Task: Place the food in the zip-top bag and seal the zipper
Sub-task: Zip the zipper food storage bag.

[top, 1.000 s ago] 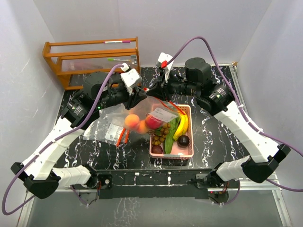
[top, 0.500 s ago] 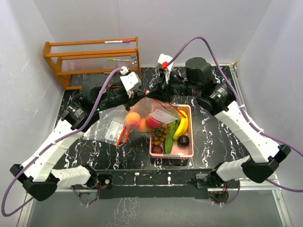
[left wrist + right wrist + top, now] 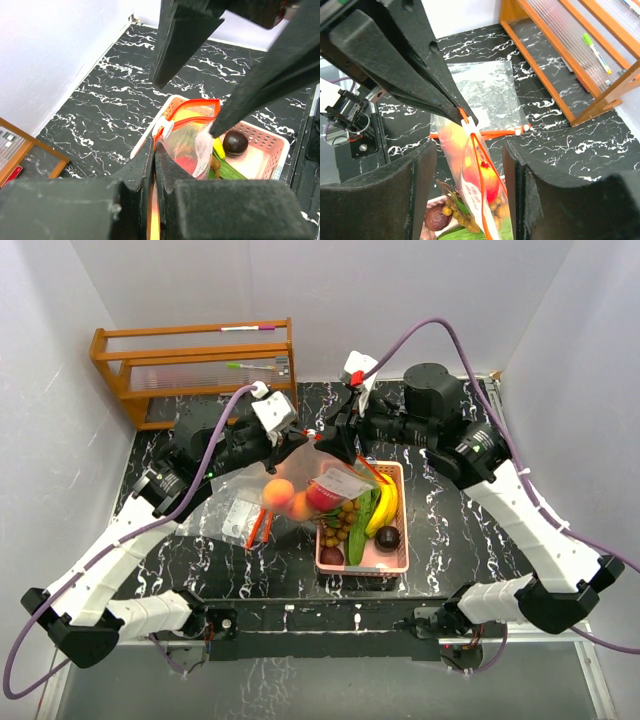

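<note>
From above, I am pinching my left gripper (image 3: 303,437) tight on the top edge of a clear zip-top plastic bag (image 3: 300,480) with an orange zipper, and the bag is hanging from that grip beside the left side of a pink plastic basket (image 3: 404,520) on the black marbled table (image 3: 450,530). Two round orange fruits (image 3: 279,490) and a round red fruit (image 3: 322,497) are sitting inside the bag. My right gripper (image 3: 335,448) is hovering just right of the same edge with its jaws apart, grasping nothing. In the basket, yellow bananas (image 3: 386,505), green cucumbers (image 3: 360,515), a tan longan bunch (image 3: 338,526) and two dark purple fruits (image 3: 388,537) are lying together. A second flat clear bag (image 3: 238,512) is lying on the table to the left, and an orange wooden rack (image 3: 195,365) is standing at the far left corner. Through my left wrist camera, my fingers (image 3: 165,170) are pressing together on the orange zipper strip, while the right fingers are standing wide apart beyond it. Through my right wrist camera, my pads (image 3: 417,195) are straddling the hanging bag, spread wider than its zipper.
</note>
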